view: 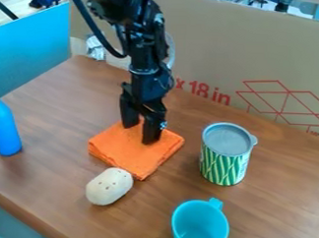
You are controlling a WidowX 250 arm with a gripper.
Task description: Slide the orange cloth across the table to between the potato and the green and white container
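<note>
The brown wood table (53,132) has a big cardboard wall (210,49) on its far side and a blue board (33,52) at the far left. The black gripper (141,132) is down at the orange cloth (131,157) in the middle, jaws apart. A bumpy pale thing (109,186) sits just beside the cloth, on the near side. Right is a can (224,165), near right a blue cup (200,225), left a blue bottle (4,128).

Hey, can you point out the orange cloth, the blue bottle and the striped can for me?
Orange cloth (130,152): camera view, on its upper face.
Blue bottle (5,130): camera view, on its body, below the neck.
Striped can (224,165): camera view, on its green-striped side, below the lid.
</note>
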